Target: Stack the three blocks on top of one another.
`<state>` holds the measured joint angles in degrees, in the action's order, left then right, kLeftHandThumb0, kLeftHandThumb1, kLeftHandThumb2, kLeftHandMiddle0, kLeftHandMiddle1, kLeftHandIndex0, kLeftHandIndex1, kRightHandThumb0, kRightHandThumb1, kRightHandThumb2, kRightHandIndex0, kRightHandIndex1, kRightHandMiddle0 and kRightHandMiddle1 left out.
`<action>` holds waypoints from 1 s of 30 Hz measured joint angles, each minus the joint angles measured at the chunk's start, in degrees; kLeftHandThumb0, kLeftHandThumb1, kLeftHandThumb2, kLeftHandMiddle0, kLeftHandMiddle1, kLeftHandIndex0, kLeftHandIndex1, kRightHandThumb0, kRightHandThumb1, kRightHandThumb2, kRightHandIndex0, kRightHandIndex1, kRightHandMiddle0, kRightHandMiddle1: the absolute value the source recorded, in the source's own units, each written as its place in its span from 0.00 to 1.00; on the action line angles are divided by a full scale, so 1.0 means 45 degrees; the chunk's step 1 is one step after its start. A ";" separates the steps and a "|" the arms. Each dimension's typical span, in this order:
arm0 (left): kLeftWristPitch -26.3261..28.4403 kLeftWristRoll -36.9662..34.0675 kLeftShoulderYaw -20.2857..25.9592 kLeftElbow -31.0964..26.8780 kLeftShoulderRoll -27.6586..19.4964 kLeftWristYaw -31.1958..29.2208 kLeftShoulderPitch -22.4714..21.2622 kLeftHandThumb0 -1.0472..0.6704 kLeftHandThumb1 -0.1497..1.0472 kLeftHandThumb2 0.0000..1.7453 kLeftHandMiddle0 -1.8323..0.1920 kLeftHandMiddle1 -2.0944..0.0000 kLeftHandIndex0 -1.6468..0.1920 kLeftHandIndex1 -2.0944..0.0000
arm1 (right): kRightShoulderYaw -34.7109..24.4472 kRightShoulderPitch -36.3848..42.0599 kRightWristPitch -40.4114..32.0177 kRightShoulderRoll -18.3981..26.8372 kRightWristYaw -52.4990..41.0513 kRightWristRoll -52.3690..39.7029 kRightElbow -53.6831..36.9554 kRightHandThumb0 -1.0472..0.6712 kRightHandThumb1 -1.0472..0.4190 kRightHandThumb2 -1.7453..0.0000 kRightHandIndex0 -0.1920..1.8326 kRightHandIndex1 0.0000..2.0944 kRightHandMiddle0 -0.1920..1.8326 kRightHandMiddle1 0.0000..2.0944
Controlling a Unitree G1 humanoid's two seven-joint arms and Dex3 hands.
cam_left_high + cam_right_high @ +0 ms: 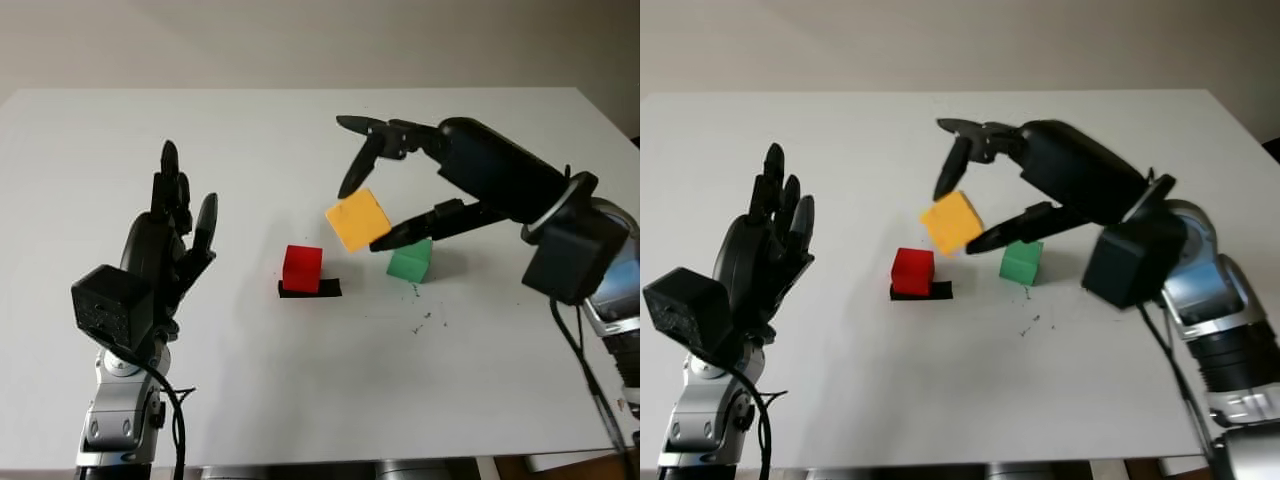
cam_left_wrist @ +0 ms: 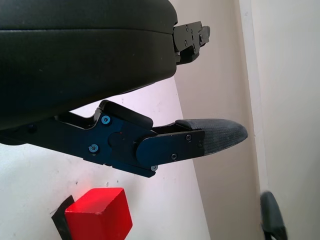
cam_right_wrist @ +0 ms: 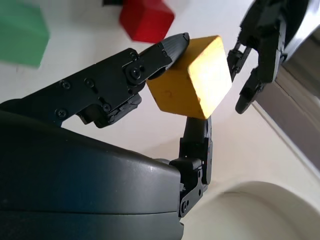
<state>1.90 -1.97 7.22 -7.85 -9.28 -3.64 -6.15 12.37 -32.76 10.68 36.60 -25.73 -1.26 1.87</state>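
Three small blocks look light and rigid: your right hand (image 1: 372, 210) pinches the yellow block (image 1: 357, 220) tilted in its fingers above mid-worktop (image 1: 300, 380), between red block (image 1: 302, 268) and green block (image 1: 411, 262), so grip flat opposite faces; left hand (image 1: 165, 250) is open.

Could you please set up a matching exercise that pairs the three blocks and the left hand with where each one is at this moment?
Things:
1. yellow block
2. red block
3. green block
4. left hand

Places or states:
A. on a black mark on the table
B. raised off the table, open
C. held in the air by the right hand's fingers
D. on the bare white table, below the right hand

Pairs: 1-C, 2-A, 3-D, 4-B
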 measured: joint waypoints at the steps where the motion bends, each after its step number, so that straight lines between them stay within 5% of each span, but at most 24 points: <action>1: 0.0000 0.0022 0.0001 -0.0005 -0.0002 0.0000 0.0010 0.16 1.00 0.31 1.00 0.98 1.00 0.99 | -0.0007 0.0005 -0.0912 -0.0237 -0.0095 -0.0026 -0.0246 0.37 0.05 0.96 0.18 0.00 0.24 0.68; 9: -0.0110 0.0122 0.0011 -0.0030 -0.0003 0.0046 0.0079 0.17 1.00 0.31 1.00 0.98 1.00 0.99 | -0.0007 -0.0109 -0.5392 -0.1946 -0.0094 0.0298 -0.0874 0.37 0.06 0.97 0.18 0.01 0.25 0.70; 21: -0.0095 0.0187 0.0007 -0.0071 0.0042 0.0169 0.0083 0.15 1.00 0.30 1.00 0.97 1.00 0.98 | -0.0183 0.0390 -0.7375 -0.4312 0.1193 0.0376 -0.0594 0.37 0.06 0.97 0.17 0.02 0.22 0.76; 30: -0.0096 0.0307 0.0013 -0.0087 -0.0003 0.0158 0.0087 0.15 1.00 0.30 1.00 0.98 1.00 0.98 | -0.0277 0.0904 -0.9251 -0.4950 0.1516 0.0325 -0.1044 0.39 0.03 0.97 0.16 0.02 0.18 0.78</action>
<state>1.47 -0.59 7.28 -8.24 -9.29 -2.92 -5.76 11.12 -28.69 -30.95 14.32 -18.91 0.20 -2.83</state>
